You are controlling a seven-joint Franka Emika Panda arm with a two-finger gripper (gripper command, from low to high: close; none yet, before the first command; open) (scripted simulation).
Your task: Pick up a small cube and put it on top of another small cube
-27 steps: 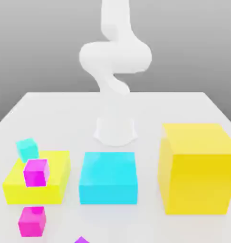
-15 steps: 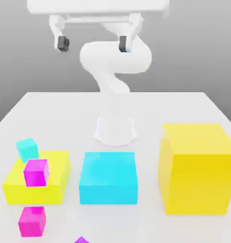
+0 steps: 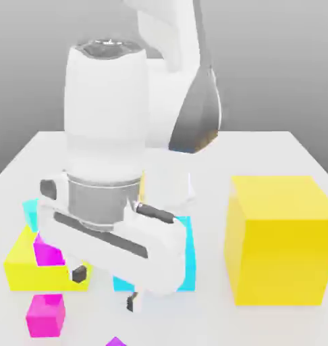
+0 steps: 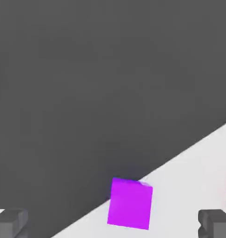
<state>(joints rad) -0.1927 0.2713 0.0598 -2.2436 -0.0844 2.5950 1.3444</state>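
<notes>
My gripper (image 3: 104, 287) hangs open low over the table's front, with its two dark fingertips (image 3: 77, 274) apart and nothing between them. A small purple cube (image 3: 115, 342) lies just below it at the front edge. In the hand view the same purple cube (image 4: 129, 203) sits by the table's edge, between the spread fingers of the gripper (image 4: 113, 223). A small magenta cube (image 3: 45, 314) rests on the table at the exterior view's left. Another magenta cube (image 3: 48, 251) sits on a flat yellow block (image 3: 21, 265), partly behind the hand. A small cyan cube (image 3: 30, 211) peeks out behind it.
A flat cyan block (image 3: 187, 260) is mostly covered by the hand. A large yellow cube (image 3: 278, 236) stands at the exterior view's right. The white arm and its base (image 3: 173, 182) fill the middle. The table (image 3: 261, 149) is white.
The arm has swung down from high above the table to low over its front, now covering the cyan block and part of the yellow one. The cubes have not moved.
</notes>
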